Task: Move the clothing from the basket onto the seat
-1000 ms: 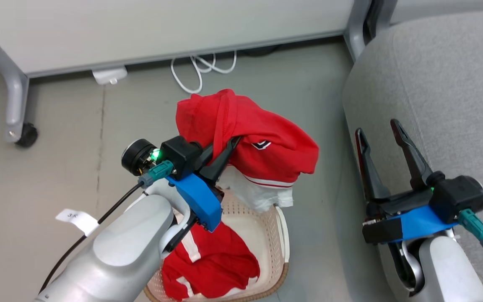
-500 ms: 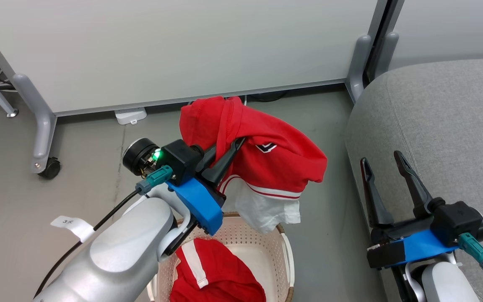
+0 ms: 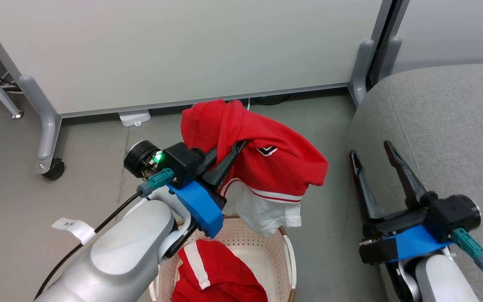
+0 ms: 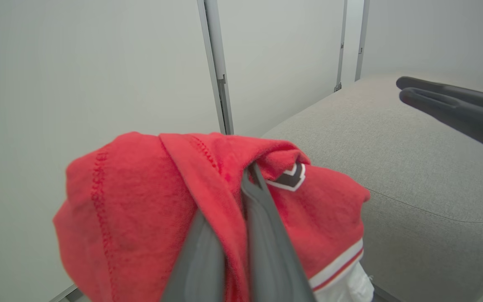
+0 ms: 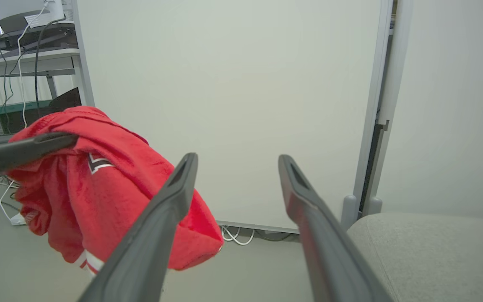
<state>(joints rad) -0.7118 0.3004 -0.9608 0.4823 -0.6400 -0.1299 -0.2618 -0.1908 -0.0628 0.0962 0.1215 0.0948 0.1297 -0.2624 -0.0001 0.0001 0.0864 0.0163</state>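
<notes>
A red garment of the clothing (image 3: 266, 155) with white trim hangs in the air above the basket (image 3: 262, 243), and my left gripper (image 3: 235, 149) is shut on a fold of it. In the left wrist view the same fold (image 4: 141, 201) is pinched between my two dark fingers. Another red piece with a white stripe (image 3: 216, 277) lies inside the cream basket. The grey seat (image 3: 447, 126) is to the right of the held garment. My right gripper (image 3: 371, 149) stands open beside the seat's rounded edge, nothing between its fingers (image 5: 170, 205).
A white partition panel (image 3: 183, 46) on grey legs with a castor (image 3: 53, 167) stands behind the basket. White cables (image 5: 235, 235) lie at its foot. A desk with wires (image 5: 23, 42) is off to the left. Grey floor (image 3: 23, 201) surrounds the basket.
The head camera has tilted up, so the basket sits lower in the picture. My left gripper keeps the garment lifted over the basket. The right gripper has edged slightly left.
</notes>
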